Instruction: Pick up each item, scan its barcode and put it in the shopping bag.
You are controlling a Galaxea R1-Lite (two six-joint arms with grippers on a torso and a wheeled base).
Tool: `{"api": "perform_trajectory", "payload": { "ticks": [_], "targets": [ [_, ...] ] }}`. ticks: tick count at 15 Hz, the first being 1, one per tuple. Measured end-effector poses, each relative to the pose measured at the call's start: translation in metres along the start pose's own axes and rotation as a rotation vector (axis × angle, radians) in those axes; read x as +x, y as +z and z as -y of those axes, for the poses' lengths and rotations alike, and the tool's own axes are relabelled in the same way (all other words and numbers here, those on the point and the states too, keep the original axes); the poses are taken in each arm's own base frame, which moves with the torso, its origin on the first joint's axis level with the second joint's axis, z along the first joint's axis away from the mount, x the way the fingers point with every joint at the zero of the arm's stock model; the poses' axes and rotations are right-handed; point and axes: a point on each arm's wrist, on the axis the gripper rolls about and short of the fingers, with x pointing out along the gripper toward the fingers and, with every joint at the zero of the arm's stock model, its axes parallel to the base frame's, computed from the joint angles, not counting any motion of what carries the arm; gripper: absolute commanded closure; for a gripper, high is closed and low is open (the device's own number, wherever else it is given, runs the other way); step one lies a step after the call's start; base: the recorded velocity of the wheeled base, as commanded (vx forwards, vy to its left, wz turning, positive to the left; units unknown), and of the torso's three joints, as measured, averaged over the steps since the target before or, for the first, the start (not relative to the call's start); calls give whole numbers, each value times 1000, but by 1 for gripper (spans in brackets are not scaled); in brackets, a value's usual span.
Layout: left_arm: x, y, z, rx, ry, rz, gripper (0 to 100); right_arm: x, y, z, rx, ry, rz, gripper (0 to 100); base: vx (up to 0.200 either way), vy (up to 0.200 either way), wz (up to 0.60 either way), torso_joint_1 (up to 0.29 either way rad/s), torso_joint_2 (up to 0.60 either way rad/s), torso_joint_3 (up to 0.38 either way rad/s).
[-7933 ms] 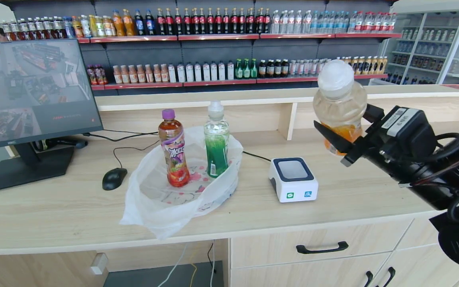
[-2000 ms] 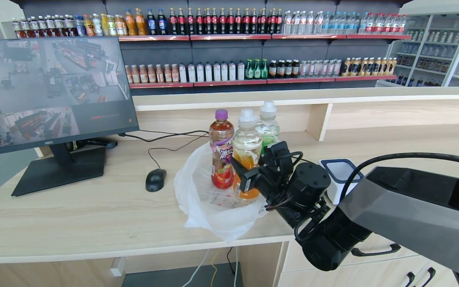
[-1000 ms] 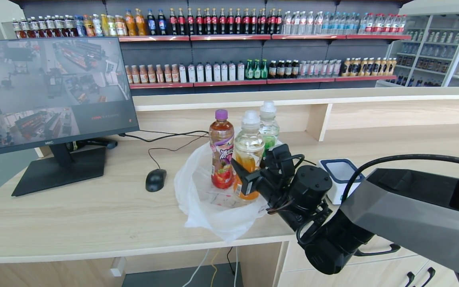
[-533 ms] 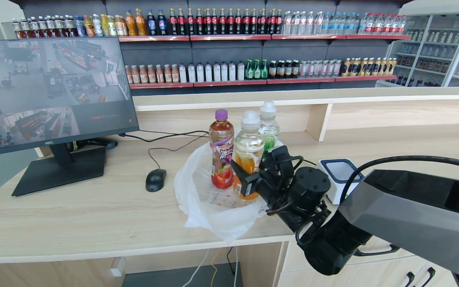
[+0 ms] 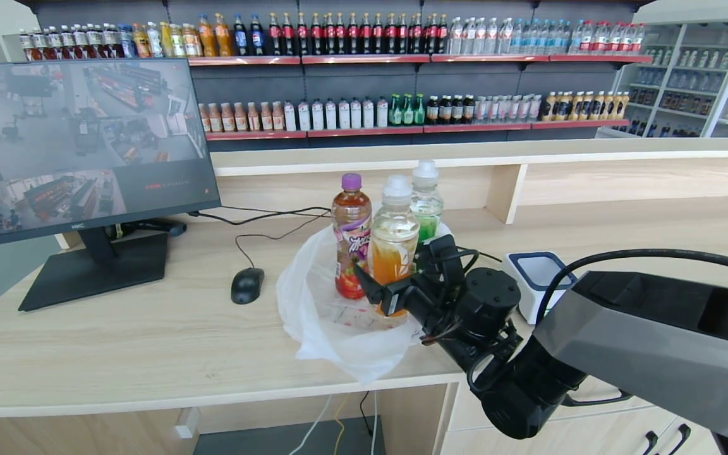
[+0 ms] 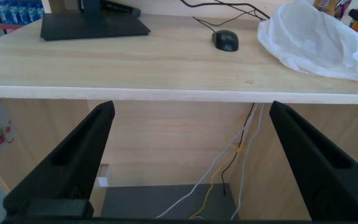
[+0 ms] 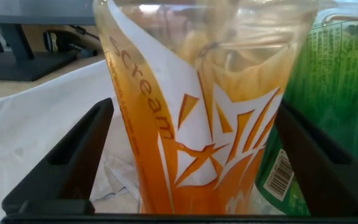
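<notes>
Letting go of the orange bottle

The right gripper point(image 5: 392, 268) has its fingers spread, one on each side of the orange bottle point(image 5: 394, 246). The orange bottle stands upright between them, inside the bag point(image 5: 313, 303). There looks to be a small gap on each side, so the fingers are not squeezing it.

I think the step now is to take the gripper away without a bump. Pull it straight back, along the line of the arm, with the fingers wide. Do not swing it sideways. A red bottle point(image 5: 351, 234) stands just beside one finger, and a green bottle point(image 5: 427, 205) stands just beside the other. A knock could tip any of the three.

The bag is soft and lies under the fingers. Lift a little first, so a finger does not catch it and drag it. The scanner point(image 5: 538, 278) sits close beside the wrist, so mind it too.

The left gripper point(image 6: 191, 106) hangs low before the counter point(image 5: 149, 341), spread wide and holding nothing.
</notes>
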Motion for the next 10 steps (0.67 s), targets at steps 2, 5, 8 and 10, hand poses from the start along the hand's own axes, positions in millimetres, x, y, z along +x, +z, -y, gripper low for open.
{"api": "perform_trajectory", "payload": {
  "ticks": [2,5,8,10],
  "targets": [
    [0,0,0,0,0,-1,0,-5,4,2,1,-3,-6,0,0,0,0,0,0,0],
    [0,0,0,0,0,-1,0,-17,21,6,-1,-14,1,0,0,0,0,0,0,0],
    [0,0,0,0,0,-1,0,-35,47,12,-4,-26,21,0,0,0,0,0,0,0],
    [0,0,0,0,0,-1,0,-53,69,18,-8,-41,43,0,0,0,0,0,0,0]
  ]
}}
